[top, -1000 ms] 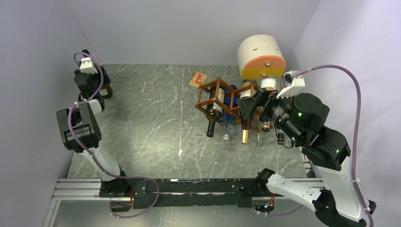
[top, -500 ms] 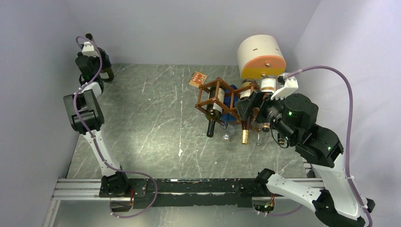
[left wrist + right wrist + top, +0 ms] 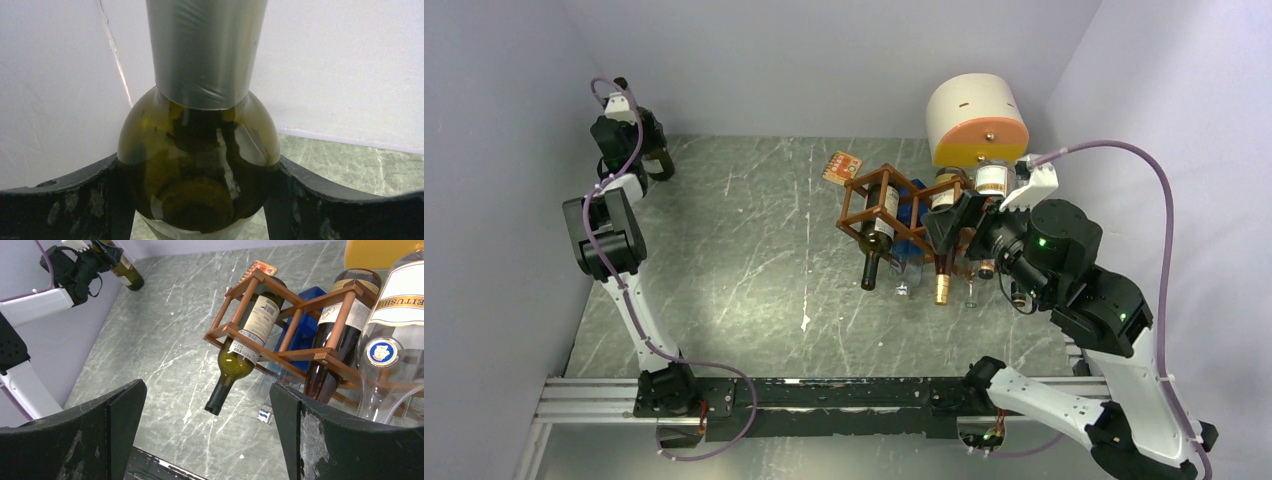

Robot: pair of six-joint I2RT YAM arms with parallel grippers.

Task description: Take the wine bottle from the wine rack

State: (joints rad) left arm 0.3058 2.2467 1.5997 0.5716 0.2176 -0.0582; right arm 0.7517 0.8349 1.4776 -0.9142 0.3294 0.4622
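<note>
The reddish-brown wine rack (image 3: 876,203) stands right of centre and also shows in the right wrist view (image 3: 280,315). A green bottle with a white label (image 3: 874,243) lies in its left cell, neck pointing to the near side. A dark bottle with a gold cap (image 3: 942,272) lies beside it. My right gripper (image 3: 949,228) is open and empty, just near of the rack (image 3: 207,387). My left gripper (image 3: 631,138) is in the far-left corner, shut on a green wine bottle (image 3: 200,150) with a silver foil neck. That bottle (image 3: 126,273) stays close to the table by the wall.
A cream-and-orange cylinder (image 3: 977,122) lies behind the rack. A blue box (image 3: 914,228) sits under the rack and a small orange card (image 3: 842,166) lies at its left. A clear bottle (image 3: 395,340) lies at the rack's right end. Walls close in on the left, back and right.
My left arm has carried its bottle farther back into the far-left corner. My right arm has shifted slightly near the rack, still open.
</note>
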